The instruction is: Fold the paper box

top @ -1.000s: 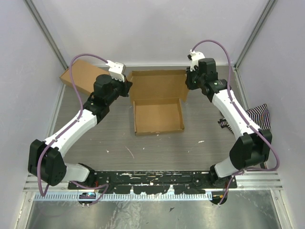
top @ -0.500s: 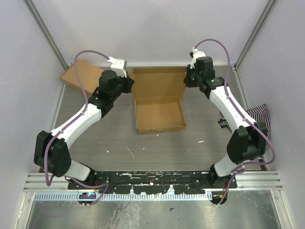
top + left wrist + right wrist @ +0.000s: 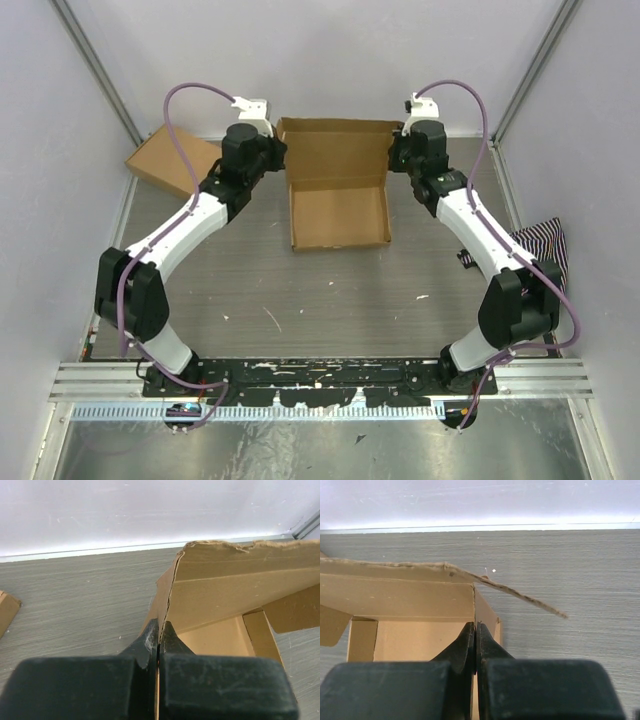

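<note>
The grey wood-grain table (image 3: 330,290) carries the plain brown corrugated-cardboard paper box (image 3: 338,215) at its far middle, shallow tray open upward, its hinged lid (image 3: 338,155) raised at the far side; a second, compact brown cardboard box (image 3: 170,162) lies at the far left, well apart; a dark striped cloth (image 3: 540,245) sits at the right edge; the left claw (image 3: 159,630) is pinched shut on the left edge of the raised lid; the right claw (image 3: 475,630) is pinched just as tightly on the lid's right edge, thin cardboard between its fingers
</note>
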Robot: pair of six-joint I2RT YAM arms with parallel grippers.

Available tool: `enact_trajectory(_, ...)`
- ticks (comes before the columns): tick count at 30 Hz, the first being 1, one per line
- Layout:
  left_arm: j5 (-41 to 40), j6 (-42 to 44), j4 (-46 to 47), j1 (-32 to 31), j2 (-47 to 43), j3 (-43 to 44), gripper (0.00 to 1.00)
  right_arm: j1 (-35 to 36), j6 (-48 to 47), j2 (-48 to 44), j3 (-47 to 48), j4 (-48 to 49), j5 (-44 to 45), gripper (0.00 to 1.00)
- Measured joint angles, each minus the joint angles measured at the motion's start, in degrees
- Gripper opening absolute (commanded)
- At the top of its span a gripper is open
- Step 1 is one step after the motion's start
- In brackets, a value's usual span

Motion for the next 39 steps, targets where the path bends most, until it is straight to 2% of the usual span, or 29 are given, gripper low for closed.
enact_trajectory(11, -2.69, -1.49, 3.67, -0.83, 1.62, -4.76, 0.00, 2.97, -0.09, -0.66, -14.14, 15.98, 6.01, 0.01)
enact_trajectory(17, -4.20, -2.05, 6.34, -1.84, 1.38, -7.48, 0.00, 4.39, -0.26, -4.42, -18.82, 18.03, 8.22, 0.01)
enact_trajectory(22, -5.05, -2.40, 8.00, -2.64, -0.83, -11.26, 0.05, 5.90, -0.24, -7.21, -21.79, 18.03, 10.25, 0.04)
enact_trajectory(24, -5.44, -2.49, 8.24, -3.04, -2.27, -13.31, 0.13, 6.36, -0.09, -8.33, -22.84, 17.81, 10.56, 0.07)
enact_trajectory(27, -5.86, -2.71, 8.04, -3.80, -4.46, -16.28, 0.25, 6.93, 0.81, -10.67, -24.96, 16.72, 10.34, 0.19)
enact_trajectory(31, -5.92, -3.08, 4.11, -4.72, -7.32, -19.45, 0.46, 7.69, 2.51, -14.40, -28.04, 12.26, 7.58, 0.49)
enact_trajectory(35, -6.38, -4.35, -1.99, -5.07, -11.52, -21.57, 0.55, 8.37, 3.89, -20.35, -31.89, 6.32, 3.43, 0.58)
enact_trajectory(39, -5.75, -7.08, -9.18, -5.09, -20.26, -25.29, 0.56, 8.66, 4.83, -29.07, -35.34, -0.31, -1.62, 0.64)
